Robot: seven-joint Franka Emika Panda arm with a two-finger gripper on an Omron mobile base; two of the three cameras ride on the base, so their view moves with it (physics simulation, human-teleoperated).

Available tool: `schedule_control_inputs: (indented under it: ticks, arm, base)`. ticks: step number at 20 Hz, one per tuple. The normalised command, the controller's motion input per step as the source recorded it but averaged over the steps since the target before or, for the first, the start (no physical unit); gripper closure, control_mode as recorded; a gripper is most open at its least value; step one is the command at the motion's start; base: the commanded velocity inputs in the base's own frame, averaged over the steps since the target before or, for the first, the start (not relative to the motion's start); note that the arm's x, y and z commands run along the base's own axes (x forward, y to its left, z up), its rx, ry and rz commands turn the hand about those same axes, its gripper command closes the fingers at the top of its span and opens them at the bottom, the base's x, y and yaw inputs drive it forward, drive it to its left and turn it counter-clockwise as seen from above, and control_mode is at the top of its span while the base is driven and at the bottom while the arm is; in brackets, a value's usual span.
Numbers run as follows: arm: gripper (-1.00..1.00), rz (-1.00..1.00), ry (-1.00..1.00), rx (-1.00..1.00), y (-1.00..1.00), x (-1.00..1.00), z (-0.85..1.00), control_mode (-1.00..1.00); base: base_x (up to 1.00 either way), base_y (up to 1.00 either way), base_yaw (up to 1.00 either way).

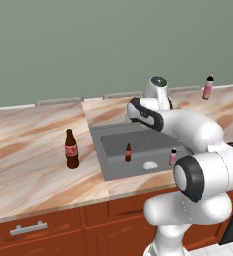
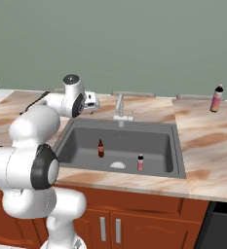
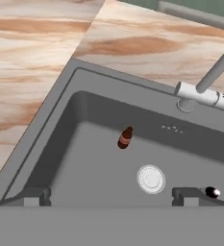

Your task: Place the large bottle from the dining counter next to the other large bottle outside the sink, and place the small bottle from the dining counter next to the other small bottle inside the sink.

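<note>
Gripper (image 3: 111, 194) hangs over the sink (image 3: 46, 144), jaws fully apart, holding nothing. Small brown bottle (image 2: 101, 148) stands upright inside the basin; gradient bottle (image 2: 216, 98) stands on the far counter. Judged rigid, smooth, likely slippery, tippable: grasp mid-body.

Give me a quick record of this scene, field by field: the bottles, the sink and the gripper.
sink: grey basin, faucet at back rim
in sink: small brown bottle and small pink bottle, upright, apart
left of sink: large brown bottle, upright on counter
right of sink: tall pink-to-yellow bottle, upright
gripper: open, empty, above sink
</note>
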Motion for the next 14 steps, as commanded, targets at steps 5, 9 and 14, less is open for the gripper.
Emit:
schedule_control_inputs:
  ticks: [5,9,14]
  arm:
    - [-1.0,0.14,-0.04,-0.01,0.0,-0.76,-0.03,-1.0]
    - [-1.0,0.01,0.0,-0.14,0.02,-0.45,0.0,-1.0]
    - [-1.0,0.0,0.0,-0.21,0.03,-0.46,0.0,-1.0]
  base:
    - [0.0,0.0,0.0]
    - [0.0,0.0,0.0]
    - [0.0,0.0,0.0]
